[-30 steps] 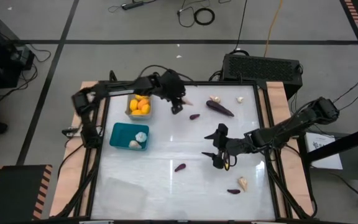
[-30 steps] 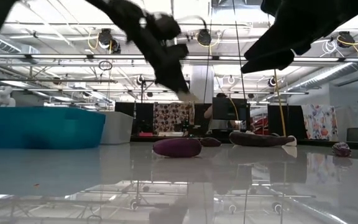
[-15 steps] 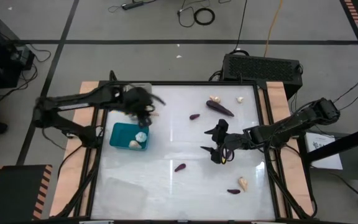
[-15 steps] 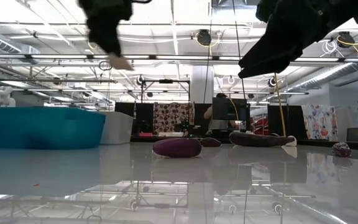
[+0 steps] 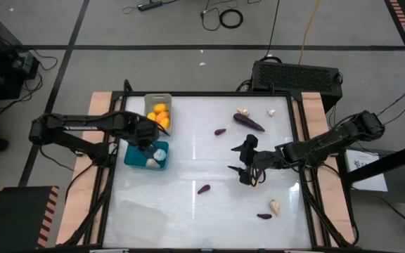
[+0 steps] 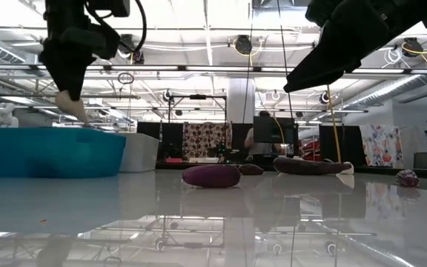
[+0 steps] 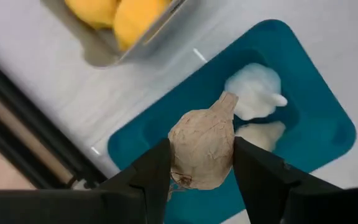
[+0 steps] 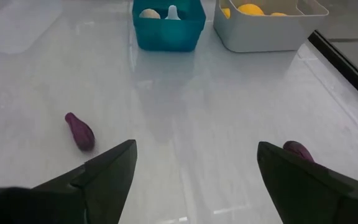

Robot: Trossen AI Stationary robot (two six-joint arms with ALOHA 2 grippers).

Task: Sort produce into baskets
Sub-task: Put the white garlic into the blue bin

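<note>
teal bin (image 7: 328, 134), cream bulb (image 7: 202, 149), purple eggplant (image 8: 79, 131)

White glossy table (image 5: 188, 176) with 3 bins, scattered purple eggplants, cream garlic bulbs.

Left end effector (image 7: 201, 163) clamped, right end effector (image 8: 194, 163) agape

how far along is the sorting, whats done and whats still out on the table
Done: yellow fruits sit in the grey bin, two garlic bulbs in the teal bin. In hand: the left gripper holds a third bulb over the teal bin. Left: five eggplants and three bulbs lie loose; the clear bin holds nothing. The right gripper hangs open mid-table.
</note>
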